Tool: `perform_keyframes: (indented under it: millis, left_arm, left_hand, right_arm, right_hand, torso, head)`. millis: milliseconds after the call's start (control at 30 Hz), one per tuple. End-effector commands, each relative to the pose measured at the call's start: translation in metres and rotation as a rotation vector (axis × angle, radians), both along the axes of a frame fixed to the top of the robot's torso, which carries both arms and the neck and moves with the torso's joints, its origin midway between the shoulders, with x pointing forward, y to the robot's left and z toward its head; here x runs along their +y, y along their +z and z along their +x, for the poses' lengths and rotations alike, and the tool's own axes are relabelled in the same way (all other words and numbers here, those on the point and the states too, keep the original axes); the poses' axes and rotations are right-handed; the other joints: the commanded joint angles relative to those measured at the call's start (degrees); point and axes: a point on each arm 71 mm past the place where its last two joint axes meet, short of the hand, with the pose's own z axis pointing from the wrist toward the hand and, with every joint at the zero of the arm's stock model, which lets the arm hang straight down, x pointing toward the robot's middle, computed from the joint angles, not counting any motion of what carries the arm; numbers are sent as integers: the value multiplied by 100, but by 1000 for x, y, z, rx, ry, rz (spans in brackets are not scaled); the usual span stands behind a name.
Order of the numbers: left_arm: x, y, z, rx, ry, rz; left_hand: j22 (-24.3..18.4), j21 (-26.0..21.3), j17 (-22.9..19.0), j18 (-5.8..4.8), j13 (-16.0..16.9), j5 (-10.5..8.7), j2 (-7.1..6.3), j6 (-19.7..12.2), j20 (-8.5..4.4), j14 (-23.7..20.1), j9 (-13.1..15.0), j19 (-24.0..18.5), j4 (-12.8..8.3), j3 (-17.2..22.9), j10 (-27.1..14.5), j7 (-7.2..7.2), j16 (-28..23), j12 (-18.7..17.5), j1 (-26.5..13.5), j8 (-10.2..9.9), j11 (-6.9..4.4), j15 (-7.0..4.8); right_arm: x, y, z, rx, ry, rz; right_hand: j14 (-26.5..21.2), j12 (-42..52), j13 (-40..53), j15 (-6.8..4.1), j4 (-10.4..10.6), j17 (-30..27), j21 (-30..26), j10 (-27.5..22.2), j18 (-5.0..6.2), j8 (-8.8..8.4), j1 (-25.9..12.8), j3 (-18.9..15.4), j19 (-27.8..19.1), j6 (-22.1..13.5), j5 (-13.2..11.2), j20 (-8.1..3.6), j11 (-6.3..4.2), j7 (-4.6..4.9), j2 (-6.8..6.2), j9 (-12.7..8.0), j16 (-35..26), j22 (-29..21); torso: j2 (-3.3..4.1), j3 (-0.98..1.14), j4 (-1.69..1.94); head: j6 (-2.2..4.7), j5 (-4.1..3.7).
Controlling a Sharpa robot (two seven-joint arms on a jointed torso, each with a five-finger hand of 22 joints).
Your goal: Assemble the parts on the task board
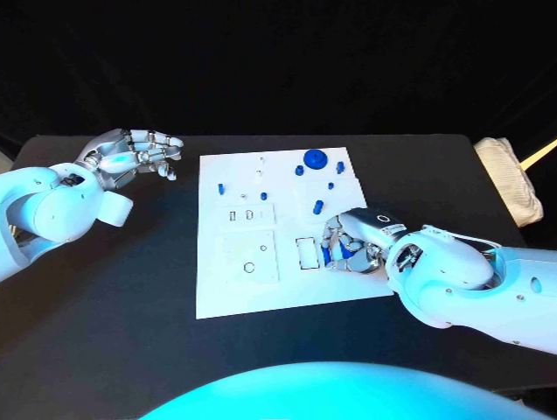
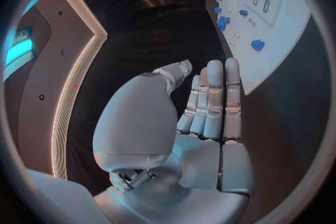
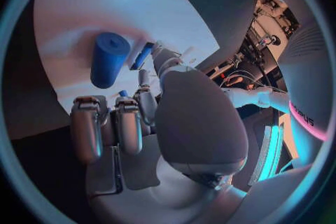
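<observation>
Right hand above the white board over the blue pieces, left hand held off to the side.

Head view: the white board lies in the middle of the black table, with small blue pieces scattered over its far half, the largest a round blue knob near the far edge. The right hand hovers over the board's near right part, fingers curled down over a blue piece; whether it actually grips it I cannot tell. The left hand hovers over the bare table beside the board's far left corner, holding nothing, fingers loosely apart.

Left wrist view: the left hand is empty, fingers straight, the board beyond them.

Right wrist view: the right hand bends its fingers above the board, near a blue cylinder lying there.
</observation>
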Motion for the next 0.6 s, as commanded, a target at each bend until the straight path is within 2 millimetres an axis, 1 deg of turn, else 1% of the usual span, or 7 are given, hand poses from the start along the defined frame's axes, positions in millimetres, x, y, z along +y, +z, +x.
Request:
perform_keyframes:
  millis: [33, 233, 367, 500, 533, 567, 600]
  left_arm:
    - [-2, 1, 0, -8, -10, -5]
    - [-2, 1, 0, -9, -10, -5]
    - [-2, 1, 0, -9, -9, -4]
    - [-3, 1, 0, -10, -10, -5]
    - [-3, 1, 0, -10, -11, -5]
    - [-3, 1, 0, -11, -11, -6]
    - [-4, 1, 1, -11, -12, -6]
  left_hand:
    - [6, -21, -8, 79, -5, -16, 2, -34, 43, -38, -9, -5, -31, -15, -44, 194, 28, 36, -30, 37, 4, -2]
    - [6, -21, -8, 79, -5, -16, 2, -34, 43, -38, -9, -5, -31, -15, -44, 194, 28, 36, -30, 37, 4, -2]
    - [6, -21, -8, 79, -5, -16, 2, -34, 43, -38, -9, -5, -31, -15, -44, 194, 28, 36, -30, 37, 4, -2]
    - [6, -21, -8, 79, -5, -16, 2, -34, 43, -38, -9, -5, -31, -15, -44, 194, 28, 36, -30, 37, 4, -2]
    - [6, -21, -8, 79, -5, -16, 2, -34, 43, -38, -9, -5, -31, -15, -44, 194, 28, 36, -30, 37, 4, -2]
    - [6, -21, -8, 79, -5, -16, 2, -34, 43, -38, -9, -5, -31, -15, -44, 194, 28, 36, -30, 37, 4, -2]
    - [6, -21, -8, 79, -5, -16, 2, -34, 43, -38, -9, -5, -31, -15, -44, 194, 28, 36, -30, 37, 4, -2]
  right_arm:
    - [1, 2, -1, -29, 8, 14]
    - [-1, 5, -3, -41, 3, 35]
    - [-5, 7, -5, -10, -3, 75]
    - [-10, 11, -4, 58, -17, 151]
    - [-11, 12, -3, 71, -20, 170]
    - [-11, 13, -2, 80, -23, 186]
    - [-13, 15, -1, 94, -28, 210]
  right_hand:
    - [579, 5, -2, -34, 36, 1423, 8, -8, -53, 66, 71, -23, 509, 11, -24, -55, -46, 8, 20, 44, -7, 1410]
    - [577, 2, -6, -38, 71, 1416, -6, -17, -51, 148, 70, -58, 506, -48, -25, -60, -50, 6, 10, 128, -15, 1407]
    - [575, -3, -15, -16, 162, 1408, -17, -33, -49, 152, 44, -143, 503, -285, -23, -49, -18, 47, -13, 204, -24, 1404]
    - [574, -10, -27, 23, 221, 1403, -78, -56, -38, 72, 85, -185, 489, -501, -16, -22, 31, 106, 5, 227, -29, 1389]
    - [575, -14, -35, 35, 236, 1407, -106, -68, -33, 49, 100, -195, 483, -549, -11, -13, 46, 121, 11, 233, -25, 1382]
    - [575, -16, -38, 45, 247, 1408, -118, -75, -31, 16, 114, -198, 480, -603, -8, -4, 59, 137, 22, 231, -23, 1379]
    - [575, -16, -37, 61, 264, 1407, -141, -80, -27, -26, 133, -200, 474, -662, 1, 9, 78, 158, 41, 229, -24, 1373]
  torso:
    - [-1, 0, -1]
    - [-3, -1, 1]
    - [-8, -3, -4]
    - [-21, -12, -8]
    - [-29, -17, -9]
    - [-30, -19, -9]
    - [-36, -20, -6]
  head:
    - [3, -6]
    - [18, -14]
    - [49, -26]
    - [116, -56]
    - [149, -63]
    - [153, -64]
    - [191, -79]
